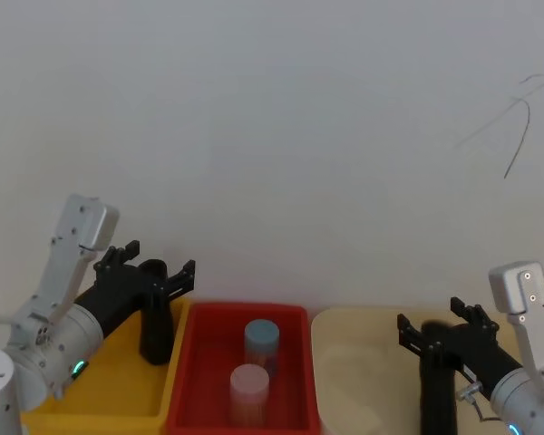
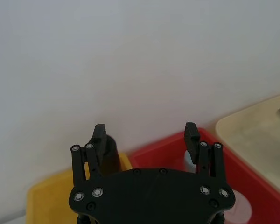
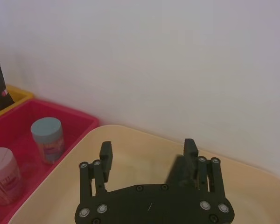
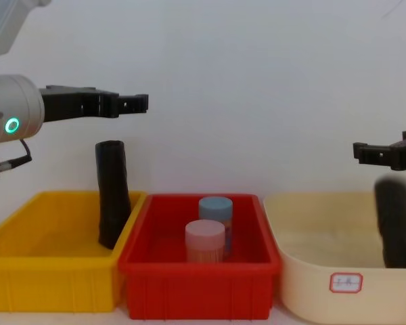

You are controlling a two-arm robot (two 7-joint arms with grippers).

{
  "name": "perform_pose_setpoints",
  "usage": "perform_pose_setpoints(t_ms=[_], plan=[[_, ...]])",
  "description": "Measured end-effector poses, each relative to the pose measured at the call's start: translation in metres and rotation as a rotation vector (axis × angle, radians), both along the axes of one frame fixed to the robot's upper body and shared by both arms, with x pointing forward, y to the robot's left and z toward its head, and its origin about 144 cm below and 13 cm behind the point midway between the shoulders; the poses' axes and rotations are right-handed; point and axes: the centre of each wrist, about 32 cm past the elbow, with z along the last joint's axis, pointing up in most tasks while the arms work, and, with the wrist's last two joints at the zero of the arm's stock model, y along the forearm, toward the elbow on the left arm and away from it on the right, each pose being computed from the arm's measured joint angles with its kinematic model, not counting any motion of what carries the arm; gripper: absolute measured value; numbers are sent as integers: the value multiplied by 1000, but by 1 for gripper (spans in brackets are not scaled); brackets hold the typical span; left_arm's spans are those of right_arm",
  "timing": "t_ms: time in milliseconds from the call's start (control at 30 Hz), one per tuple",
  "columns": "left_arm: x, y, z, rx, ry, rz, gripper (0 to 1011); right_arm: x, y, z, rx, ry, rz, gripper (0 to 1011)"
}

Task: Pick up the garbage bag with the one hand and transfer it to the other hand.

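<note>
The garbage bag (image 1: 438,390), a thick black roll, stands upright in the beige tub (image 4: 311,223) at the right and looks smeared (image 4: 396,223). My right gripper (image 1: 428,319) hovers just above it, open, with nothing between its fingers (image 3: 147,147). In the right wrist view the bag (image 3: 177,169) shows as a dark blur beside one finger. My left gripper (image 1: 160,258) is open and raised over the yellow bin (image 4: 47,264), higher than the right one (image 4: 139,101).
A slimmer black roll (image 4: 113,193) leans on the yellow bin's right wall, below the left gripper. Between the two bins sits a red bin (image 4: 199,271) holding a blue-lidded jar (image 1: 261,340) and a pink-lidded jar (image 1: 249,390). A white wall stands close behind.
</note>
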Motion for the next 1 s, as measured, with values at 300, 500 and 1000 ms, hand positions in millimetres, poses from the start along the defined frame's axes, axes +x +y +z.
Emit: perform_pose_setpoints(t_ms=[300, 500, 1000], plan=[[3, -3, -5, 22, 13, 40, 1002, 1, -1, 0, -2, 1, -6, 1001], [4, -4, -7, 31, 19, 56, 1002, 1, 0, 0, -1, 1, -2, 1001], [5, -5, -10, 41, 24, 73, 1002, 4, 13, 0, -3, 45, 150, 1001]])
